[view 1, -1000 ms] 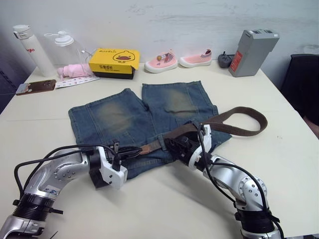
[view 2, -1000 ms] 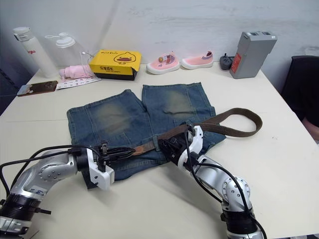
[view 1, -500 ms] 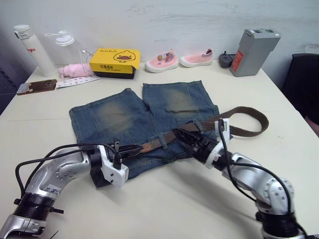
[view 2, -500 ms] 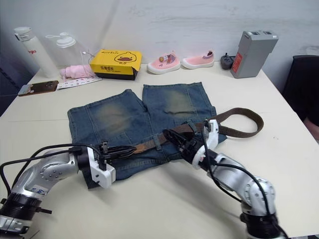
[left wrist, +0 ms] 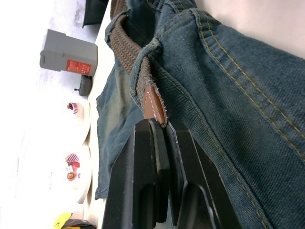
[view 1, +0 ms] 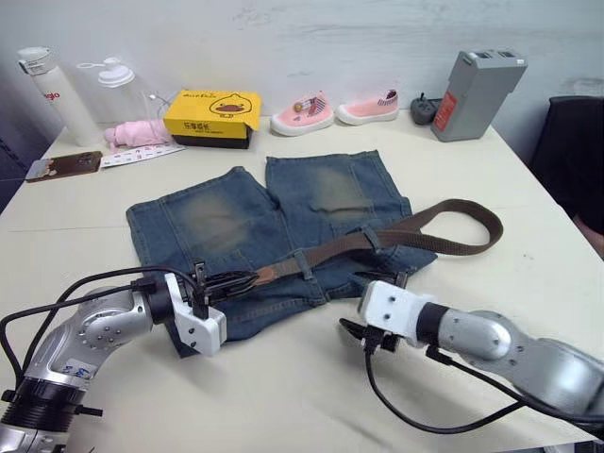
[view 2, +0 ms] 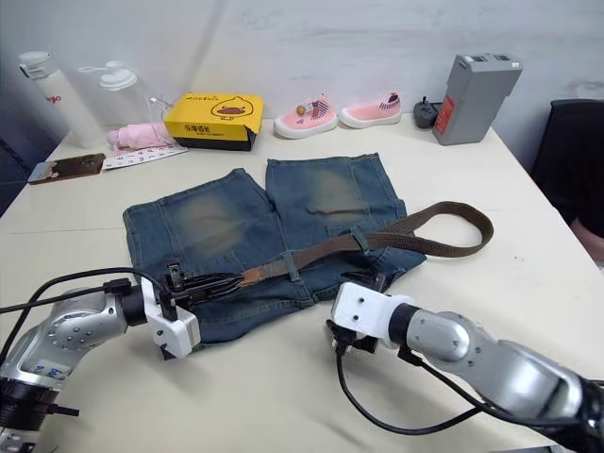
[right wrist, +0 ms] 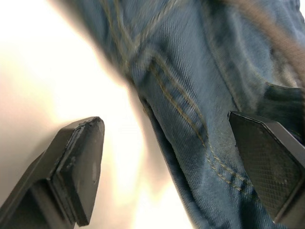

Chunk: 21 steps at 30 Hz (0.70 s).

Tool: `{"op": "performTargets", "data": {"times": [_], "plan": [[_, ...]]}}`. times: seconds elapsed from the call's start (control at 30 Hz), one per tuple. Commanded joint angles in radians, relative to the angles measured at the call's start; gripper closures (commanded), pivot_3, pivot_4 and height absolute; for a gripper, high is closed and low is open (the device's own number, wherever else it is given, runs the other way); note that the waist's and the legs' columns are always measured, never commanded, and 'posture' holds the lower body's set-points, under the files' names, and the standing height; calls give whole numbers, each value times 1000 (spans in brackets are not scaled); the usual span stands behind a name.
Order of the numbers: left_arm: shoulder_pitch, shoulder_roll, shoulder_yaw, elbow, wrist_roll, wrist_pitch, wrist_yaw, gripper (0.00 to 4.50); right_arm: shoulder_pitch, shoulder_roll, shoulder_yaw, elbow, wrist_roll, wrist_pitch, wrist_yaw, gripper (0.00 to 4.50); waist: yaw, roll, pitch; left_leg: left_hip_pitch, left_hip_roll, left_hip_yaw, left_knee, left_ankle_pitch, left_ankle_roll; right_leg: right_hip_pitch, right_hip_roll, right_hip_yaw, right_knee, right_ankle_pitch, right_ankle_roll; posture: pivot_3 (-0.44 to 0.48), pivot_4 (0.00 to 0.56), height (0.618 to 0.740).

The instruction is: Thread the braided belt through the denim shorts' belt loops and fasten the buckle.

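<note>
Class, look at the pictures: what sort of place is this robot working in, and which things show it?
Probably an indoor lab or test room: a plain white table against a bare wall, mixed props like baby shoes and a yellow box, and a grey battery pack.

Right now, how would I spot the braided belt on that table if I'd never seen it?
Find the denim shorts spread on the pale table. Across their near edge runs the braided belt, looping onto the table at the robot's right, its tip pinched by the left gripper. It is the one long brown woven strap.

Faded blue denim shorts flat on table, dark-brown braided belt threaded through waistband belt loops, looping right.
</note>
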Motion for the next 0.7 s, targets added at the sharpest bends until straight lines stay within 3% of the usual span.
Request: {"op": "performTargets", "data": {"times": [0.03, 0.17, 0.3, 0.5, 0.7], "plan": [[22, 1, 22, -53, -20, 11, 7, 4500, 0, 110, 34, 125, -188, -38, 32, 1193, 1, -1, -1, 0, 0, 2, 0, 0, 0, -1, -1, 0, 1, 0, 0, 0, 150, 618], [44, 7, 29, -60, -7, 4, 9, 4500, 48, 184, -72, 191, -161, 21, 35, 2752, 2, -7, -4, 0, 1, 4, 1, 0, 0, -3, -1, 1, 5, 0, 0, 0, 150, 618], [59, 9, 34, -67, 2, 2, 12, 4500, 133, 147, -226, 277, -168, 30, 68, 4460, 14, -7, -4, -1, -1, 3, 4, 0, 0, -4, -1, 2, 9, 0, -1, 0, 150, 618], [81, 11, 37, -74, 18, -17, 17, 4500, 248, 82, -428, 382, -182, -36, 138, 4460, 62, -2, -3, -2, -5, 2, 16, -5, 5, -5, -1, 2, 19, -2, -4, 0, 150, 618], [68, 2, 26, -71, 25, -33, 20, 4500, 322, 77, -511, 346, -182, -95, 228, 4460, 59, -4, -5, -6, -5, 1, 17, -7, 6, -4, -2, 2, 20, -1, -4, 0, 150, 618]]}}
